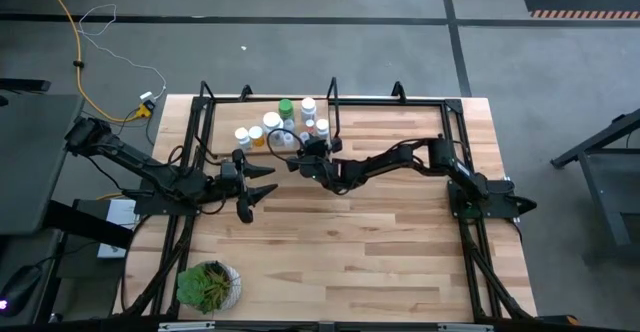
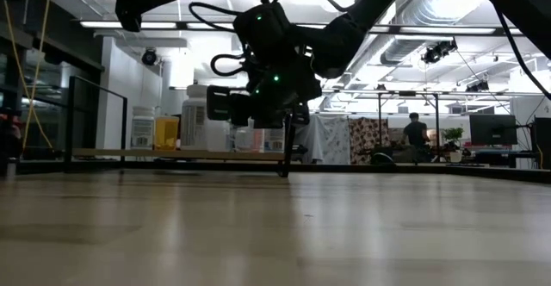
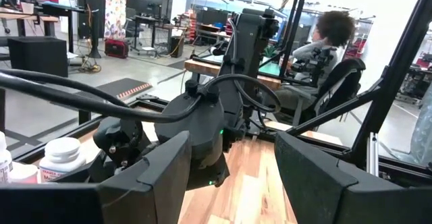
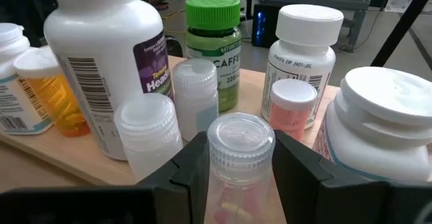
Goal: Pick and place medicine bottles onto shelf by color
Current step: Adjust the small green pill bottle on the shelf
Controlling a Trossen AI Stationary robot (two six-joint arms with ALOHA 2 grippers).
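Pale wooden planks of the desk [image 1: 350, 252] fill my overhead view, with a potted leafy green plant [image 1: 208, 284] at the near left corner. Farther in, my left gripper [image 1: 262, 181] hangs above bare wood just before the shelf, jaws parted and holding nothing. My right gripper [image 4: 237, 160] reaches to the shelf's front edge, jaws clamped on a small clear plastic vial with a ribbed clear cap [image 4: 239, 163]; pale pills show inside it.

I judge this vial light, rigid and slick, so the hold belongs on the body just under the cap ridge, where it sits now. Squeezing hard could crack thin plastic.

Beyond it, the low light-wood shelf with thin black rod frame [image 1: 225, 122] carries the other medicine bottles, crowded together: two small frosted vials [image 4: 148, 133], a big white bottle with a purple label [image 4: 108, 62], an orange translucent bottle [image 4: 50, 92] beside it, a green-capped bottle [image 4: 214, 45], a white-capped white bottle [image 4: 304, 52] with a small pink-bodied one [image 4: 290, 109] in front, and a wide white tub [image 4: 385, 126] nearest the jaws. Colours look mixed, not yet sorted.

Farthest off, a seated person [image 3: 324, 48] shows in the workshop behind.
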